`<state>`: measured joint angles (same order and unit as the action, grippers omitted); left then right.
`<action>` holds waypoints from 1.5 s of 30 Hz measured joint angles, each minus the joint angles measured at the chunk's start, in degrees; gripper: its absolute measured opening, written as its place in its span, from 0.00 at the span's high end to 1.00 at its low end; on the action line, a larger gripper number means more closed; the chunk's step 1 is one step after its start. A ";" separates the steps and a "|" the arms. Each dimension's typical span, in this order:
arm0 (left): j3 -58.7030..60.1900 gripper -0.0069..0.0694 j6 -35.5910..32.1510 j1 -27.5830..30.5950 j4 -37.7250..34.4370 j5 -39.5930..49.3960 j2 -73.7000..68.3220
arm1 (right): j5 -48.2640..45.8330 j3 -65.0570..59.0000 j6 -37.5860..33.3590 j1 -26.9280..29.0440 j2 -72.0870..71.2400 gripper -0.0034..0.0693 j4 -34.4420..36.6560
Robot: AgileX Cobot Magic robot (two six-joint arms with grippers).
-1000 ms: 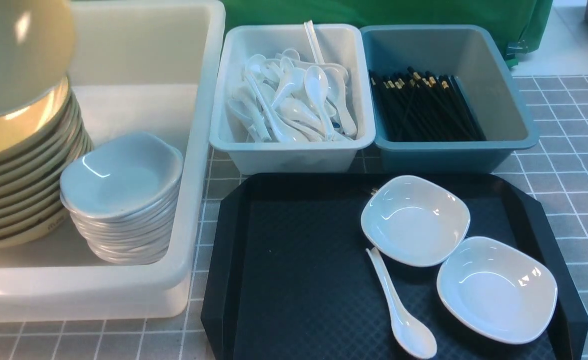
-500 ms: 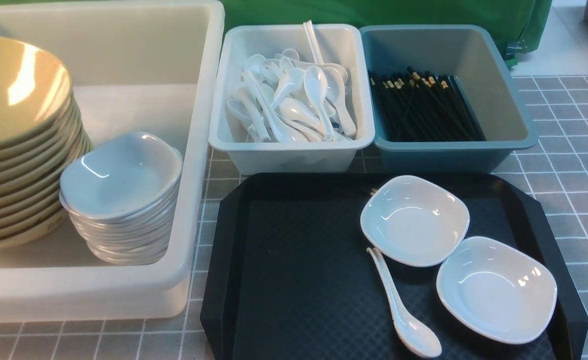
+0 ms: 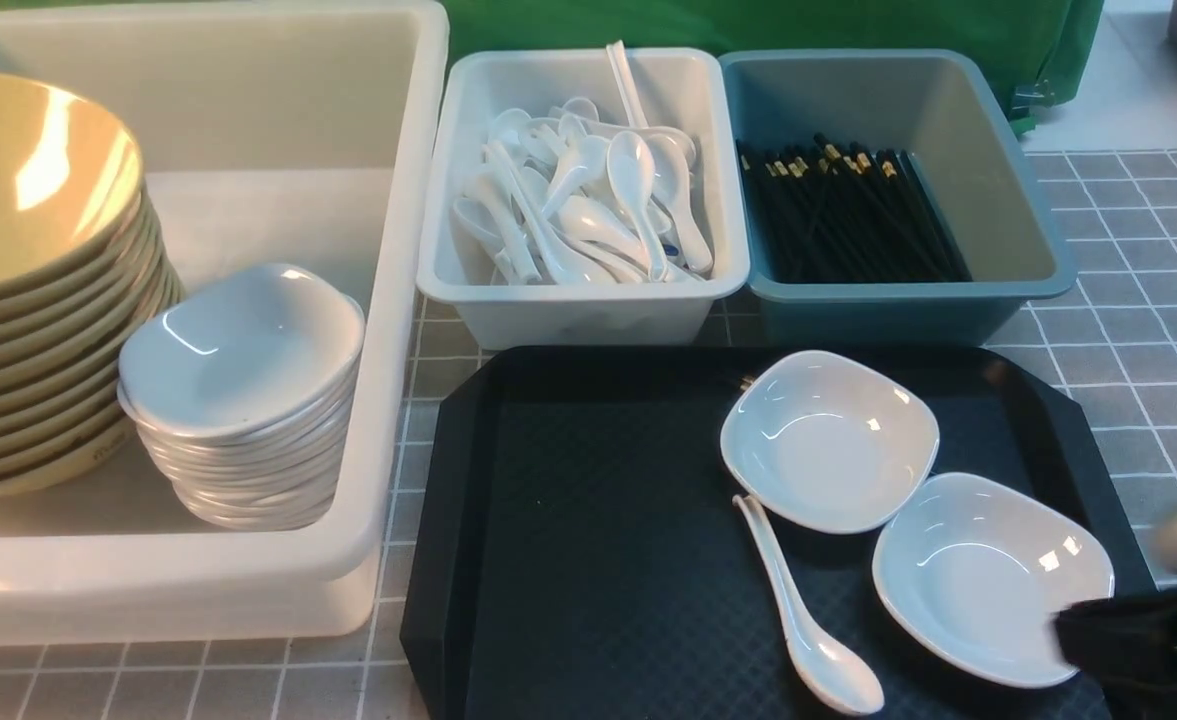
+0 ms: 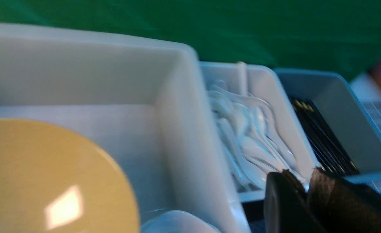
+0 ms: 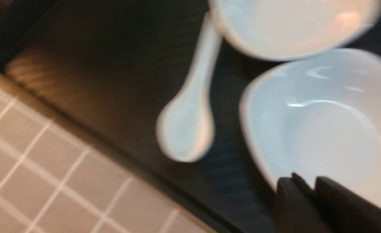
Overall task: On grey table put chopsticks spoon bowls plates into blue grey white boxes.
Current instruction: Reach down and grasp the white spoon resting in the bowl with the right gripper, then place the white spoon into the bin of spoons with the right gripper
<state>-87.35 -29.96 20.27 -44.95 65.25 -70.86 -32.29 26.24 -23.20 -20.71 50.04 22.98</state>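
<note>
Looking forward from between the arms, the front view shows a grey table [image 3: 1148,330] crowded with dishware. At 9 o'clock sits a white tub [image 3: 388,300]. Inside it is a stack of bowls [image 3: 28,250], with a stack of plates [image 3: 238,380] just beside it toward 3 o'clock. At 12 o'clock a pale grey bin [image 3: 588,310] holds a heap of spoons [image 3: 598,200]. Beside it at 1 o'clock, a blue bin [image 3: 878,315] holds the chopsticks [image 3: 848,215]. A green cloth [image 3: 748,25] hangs behind both. A black tray [image 3: 598,520] fills 5 to 6 o'clock. On it lie a far plate [image 3: 828,440] and a near plate [image 3: 988,580], rims touching. A lone spoon [image 3: 808,630] lies at 6 o'clock, its handle tip just beside the far plate. The right gripper [image 3: 1133,640] is a dark blur at 4 o'clock, overlapping the near plate's rim and hiding a corner of the tray.

Left wrist view: the left gripper [image 4: 308,174] shows in the foreground, fingers slightly parted, holding nothing, blocking part of both small bins. The top bowl, tub wall, spoons and chopsticks appear beyond, blurred.

Right wrist view: the fingertips [image 5: 294,204] stand close together in front of the near plate's rim, with nothing between them. They are slightly parted. The lone spoon lies just beside that plate.
</note>
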 joint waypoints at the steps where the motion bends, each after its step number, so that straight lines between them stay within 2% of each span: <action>1: 1.09 0.87 -0.75 -3.31 1.03 0.00 1.66 | 0.00 1.29 0.05 -1.12 2.33 0.69 0.00; 2: 1.40 0.87 -0.90 -3.31 1.40 0.00 2.10 | 0.00 1.62 0.05 -1.50 2.94 0.68 0.00; 4: 7.37 0.91 -0.77 -11.68 7.86 -1.75 9.69 | 0.34 6.73 0.49 -6.56 12.26 0.51 0.16; 6: 10.78 0.92 0.46 -13.71 11.07 -3.52 13.45 | 0.52 8.40 0.66 -7.95 15.37 0.45 0.16; 7: 15.89 0.92 2.65 -16.08 15.48 -5.88 18.64 | 1.03 11.07 0.79 -9.71 20.36 0.38 0.16; 10: 26.57 0.92 6.87 -18.03 23.05 -8.96 28.39 | 2.43 15.30 0.86 -11.41 28.84 0.32 -0.86; 13: 36.20 0.92 9.72 -18.21 29.54 -11.14 36.91 | 5.19 18.62 0.86 -11.68 37.14 0.31 -1.70; 16: 45.60 0.92 12.49 -18.21 33.88 -13.33 43.83 | 6.54 20.68 0.86 -11.79 43.24 0.32 -1.92; 19: 53.49 0.92 13.83 -18.21 36.30 -15.69 50.48 | 6.63 22.58 1.02 -11.79 47.47 0.42 -2.04; 20: 53.93 0.92 13.84 -18.21 36.51 -15.84 51.23 | 6.63 22.70 1.01 -11.79 47.58 0.42 -1.93; 24: 60.72 0.92 13.96 -18.21 38.28 -20.07 57.26 | 0.79 25.41 1.25 -11.98 48.23 0.78 -2.15; 26: 62.47 0.92 13.96 -18.21 38.42 -22.23 59.24 | -3.29 27.16 1.06 -12.52 46.91 0.82 -2.25; 29: 64.36 0.92 13.96 -18.21 38.42 -25.83 60.80 | -6.05 31.76 0.20 -13.04 43.20 0.81 -2.31; 31: 65.49 0.92 13.96 -18.21 38.26 -28.19 61.38 | -4.27 35.43 -1.28 -13.04 41.52 0.81 -2.31; 33: 66.58 0.92 13.96 -18.21 38.22 -30.27 61.60 | 1.69 39.10 -3.56 -13.04 41.08 0.81 -2.31; 35: 67.61 0.92 13.96 -18.39 38.22 -31.84 61.60 | 11.92 44.69 -7.92 -13.04 43.11 0.81 -2.25; 38: 67.80 0.92 13.96 -19.11 38.22 -32.50 61.60 | 18.41 55.75 -10.92 -12.48 50.24 0.81 -2.12; 42: 67.80 0.92 13.96 -19.24 38.22 -32.84 61.60 | 17.80 70.44 -11.05 -10.82 61.31 0.78 -1.93; 45: 67.80 0.92 13.96 -19.24 38.22 -32.84 61.60 | 12.60 79.55 -10.10 -9.18 68.25 0.69 -1.98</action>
<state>-19.55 -16.00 1.02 -6.73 32.41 -9.25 -19.69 105.80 -33.30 -29.90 118.29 20.99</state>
